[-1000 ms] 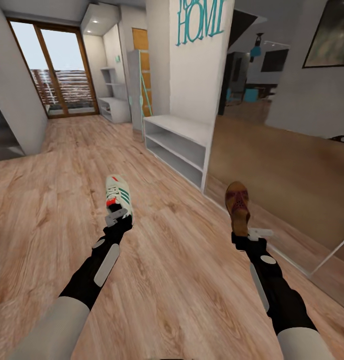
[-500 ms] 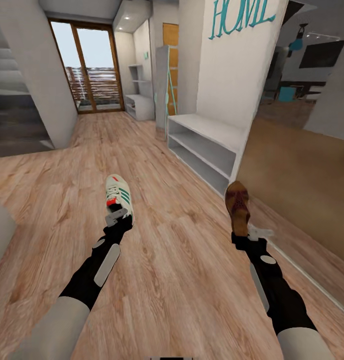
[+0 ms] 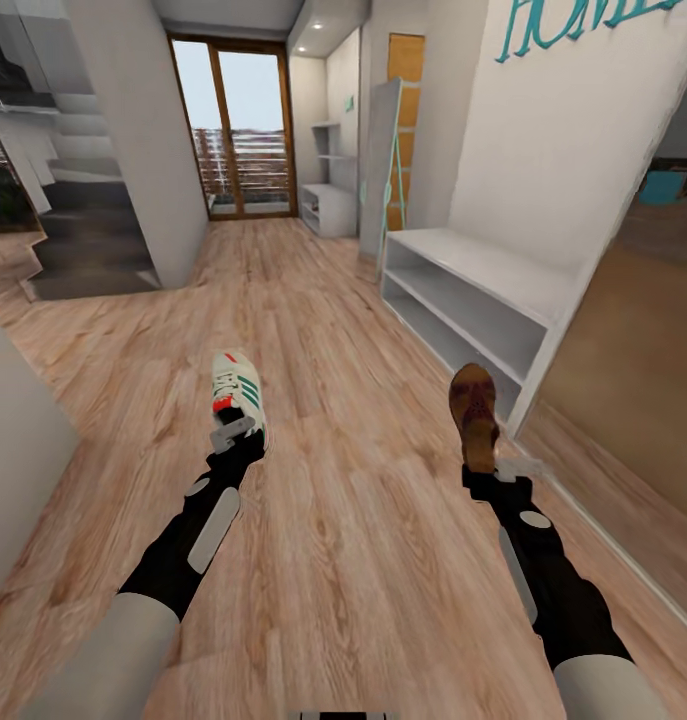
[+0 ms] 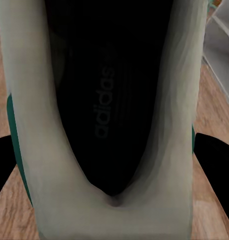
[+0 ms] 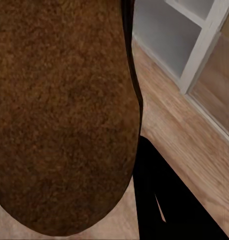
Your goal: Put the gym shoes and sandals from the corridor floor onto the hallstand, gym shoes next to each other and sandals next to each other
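Left claw [image 3: 235,432]: pinching the heel of a gym shoe [image 3: 238,392], held up over the corridor floor [image 3: 353,520], toe pointing away from the arm.
Right claw [image 3: 495,467]: clamped on the heel end of a sandal [image 3: 475,412], also off the floor.
Hallstand [image 3: 483,300]: just ahead and to the outer side of the right claw; bench top and both open shelves look bare.
On the near side of it: a mirrored wardrobe door [image 3: 633,370] runs right beside the right arm.
Far ahead: glass door [image 3: 238,130], and stairs [image 3: 83,240] off past the left claw.
Writing: "adidas" on the shoe's dark insole [image 4: 105,102]; teal wall letters [image 3: 573,22], cut off, read roughly "HOME".
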Motion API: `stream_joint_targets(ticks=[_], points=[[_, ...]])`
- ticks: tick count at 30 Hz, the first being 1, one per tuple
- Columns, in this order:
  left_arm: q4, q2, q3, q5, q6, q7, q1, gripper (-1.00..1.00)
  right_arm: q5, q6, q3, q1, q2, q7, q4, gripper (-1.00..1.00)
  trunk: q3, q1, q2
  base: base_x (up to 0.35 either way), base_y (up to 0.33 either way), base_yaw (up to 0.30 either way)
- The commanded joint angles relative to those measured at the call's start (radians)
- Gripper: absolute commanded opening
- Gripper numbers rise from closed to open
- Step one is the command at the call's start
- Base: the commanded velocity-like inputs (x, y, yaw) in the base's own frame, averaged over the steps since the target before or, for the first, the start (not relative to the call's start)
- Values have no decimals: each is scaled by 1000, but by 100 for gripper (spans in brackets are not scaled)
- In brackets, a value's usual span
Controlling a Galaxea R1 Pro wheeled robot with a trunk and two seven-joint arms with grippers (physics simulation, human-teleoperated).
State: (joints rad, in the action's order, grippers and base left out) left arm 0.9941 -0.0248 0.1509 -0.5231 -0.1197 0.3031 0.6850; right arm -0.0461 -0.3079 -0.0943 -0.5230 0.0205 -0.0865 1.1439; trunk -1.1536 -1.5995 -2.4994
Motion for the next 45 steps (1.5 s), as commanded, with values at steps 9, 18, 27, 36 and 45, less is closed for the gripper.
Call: stream_joint_targets(ticks=[9, 18, 27, 36, 45], points=[[1, 0, 2, -5, -3, 8, 1, -100, -1, -7, 1, 0, -1, -4, 2, -100, -2, 0, 0, 346, 0, 290], [1, 0, 2, -5, -3, 8, 1, -100, -1, -7, 0, 0, 1, -4, 3, -100, 0, 0, 0, 346, 0, 85], [1, 0, 2, -6, -3, 8, 1, -100, 0, -7, -1, 0, 1, -4, 4, -100, 13, 0, 0, 346, 0, 145], [1, 0, 2, -6, -3, 8, 1, -100, 0, -8, -1, 0, 1, -4, 4, -100, 20, 0, 0, 346, 0, 140], [0, -2, 9, -6, -3, 8, 1, -100, -1, -7, -1, 0, 1, -4, 8, -100, 22, 0, 0, 346, 0, 102]])
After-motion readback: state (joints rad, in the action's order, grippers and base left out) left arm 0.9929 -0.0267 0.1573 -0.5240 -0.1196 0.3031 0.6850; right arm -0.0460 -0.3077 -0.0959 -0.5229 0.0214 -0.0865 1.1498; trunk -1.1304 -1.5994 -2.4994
